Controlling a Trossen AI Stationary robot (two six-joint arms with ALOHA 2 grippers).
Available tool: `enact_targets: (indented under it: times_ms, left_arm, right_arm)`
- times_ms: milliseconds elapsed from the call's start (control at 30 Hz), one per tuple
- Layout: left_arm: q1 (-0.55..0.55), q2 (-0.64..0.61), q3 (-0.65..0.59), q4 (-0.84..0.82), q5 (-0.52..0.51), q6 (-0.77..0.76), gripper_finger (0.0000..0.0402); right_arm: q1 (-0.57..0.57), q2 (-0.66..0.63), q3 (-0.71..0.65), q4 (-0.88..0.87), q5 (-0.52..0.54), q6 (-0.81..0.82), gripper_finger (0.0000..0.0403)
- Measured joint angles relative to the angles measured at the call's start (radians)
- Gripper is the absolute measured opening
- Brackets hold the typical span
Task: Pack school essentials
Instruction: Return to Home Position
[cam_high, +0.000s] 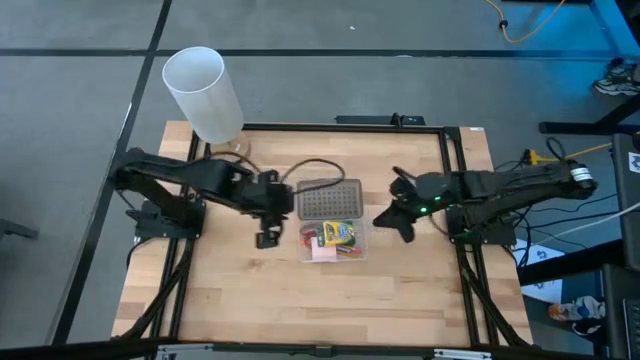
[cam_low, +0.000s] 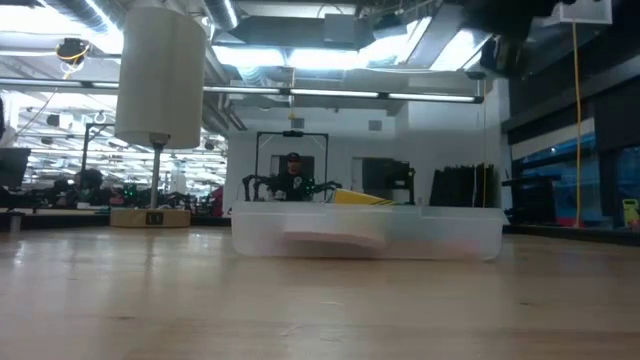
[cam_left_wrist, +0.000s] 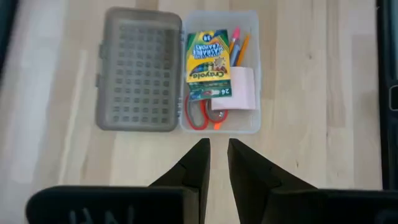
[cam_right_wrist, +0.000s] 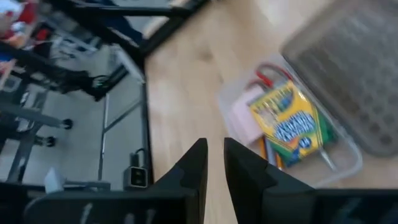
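The clear case (cam_high: 335, 242) lies open mid-table, its grey dotted lid (cam_high: 329, 200) folded flat toward the far edge. In the tray lie the yellow-green crayon box (cam_left_wrist: 209, 65), the pink sticky-note pad (cam_left_wrist: 241, 90), the red-handled scissors (cam_left_wrist: 198, 115) partly under the box, and orange pencils (cam_left_wrist: 241, 46). The pen is hard to make out. My left gripper (cam_high: 268, 238) hovers left of the tray, fingers shut and empty. My right gripper (cam_high: 398, 218) hovers right of the case, also shut and empty. The low view shows the case (cam_low: 365, 232) and my right gripper but not my left.
A tall white cylinder (cam_high: 203, 95) stands on a small base at the table's far left corner. A dark cable (cam_high: 310, 165) curves over the wood behind the lid. Bare wood lies toward the near edge (cam_high: 330, 310). A black frame (cam_high: 450, 190) borders the table.
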Motion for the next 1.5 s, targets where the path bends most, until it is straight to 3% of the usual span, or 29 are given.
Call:
enact_targets:
  times_ms: [267,567,700,833,1133,1367,1500]
  left_arm:
    - [-0.108,-0.321,-0.241,0.053,-0.135,-0.123,0.0051]
    - [-0.195,-0.663,-0.59,0.261,-0.249,-0.182,0.0051]
    - [-0.203,-0.803,-0.768,0.408,-0.302,-0.154,0.0051]
    - [-0.201,-0.929,-0.976,0.659,-0.349,-0.093,0.0051]
    - [-0.149,-1.139,-1.312,1.015,-0.339,0.002,0.005]
    - [-0.093,-1.241,-1.462,1.169,-0.23,0.028,0.005]
    - [-0.068,-1.267,-1.498,1.179,-0.21,0.076,0.005]
  right_arm:
    - [0.059,-0.151,0.0,0.022,0.053,-0.094,0.0056]
    - [0.092,-0.175,0.0,0.026,0.075,-0.039,0.0056]
    - [0.098,-0.172,-0.001,0.075,0.102,-0.124,0.0056]
    - [0.097,-0.172,-0.001,0.183,0.106,-0.156,0.0056]
    - [0.097,-0.169,-0.001,0.327,0.108,-0.261,0.0056]
    - [0.097,-0.145,-0.001,0.376,0.133,-0.261,0.0056]
    - [0.097,-0.119,-0.001,0.393,0.146,-0.257,0.0056]
